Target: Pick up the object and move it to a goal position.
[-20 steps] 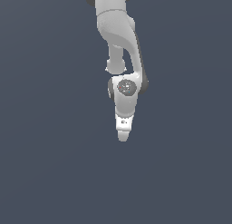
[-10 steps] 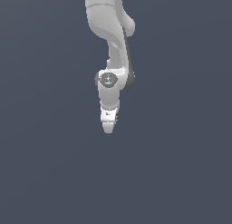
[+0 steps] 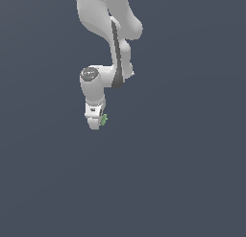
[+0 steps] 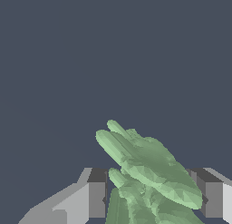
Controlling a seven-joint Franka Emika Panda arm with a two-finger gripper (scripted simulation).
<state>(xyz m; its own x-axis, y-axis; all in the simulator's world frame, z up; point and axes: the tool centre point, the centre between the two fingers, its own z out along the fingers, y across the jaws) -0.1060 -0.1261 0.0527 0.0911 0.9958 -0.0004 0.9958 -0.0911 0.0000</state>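
We see a flat, dark slate-blue ground (image 3: pixel 192 183) filling both views, with nothing to mark its edges or corners. In the exterior view the white arm (image 3: pixel 103 20) comes down from the top of the picture, bends at a dark-seamed joint, and ends in a rounded wrist with a grey cap. Below the wrist hangs the gripper (image 3: pixel 96 124), pointing downward and a little toward the exterior view's right. At its tip, on the side toward the exterior view's right, a small patch of light green shows: the object (image 3: pixel 103 119), much smaller than the gripper and mostly hidden behind the white finger. The wrist view brings us far closer. There the gripper (image 4: pixel 152 201) has its two fingers (image 4: pixel 93 199) standing either side of the object (image 4: pixel 149 168), dark pads facing inward. The object is a pale green, jagged, leafy cluster with long pointed lobes reaching out beyond the fingertips over the plain ground. We judge that the fingers are closed on its lower part, since the green mass fills the gap between the pads and meets both of them.
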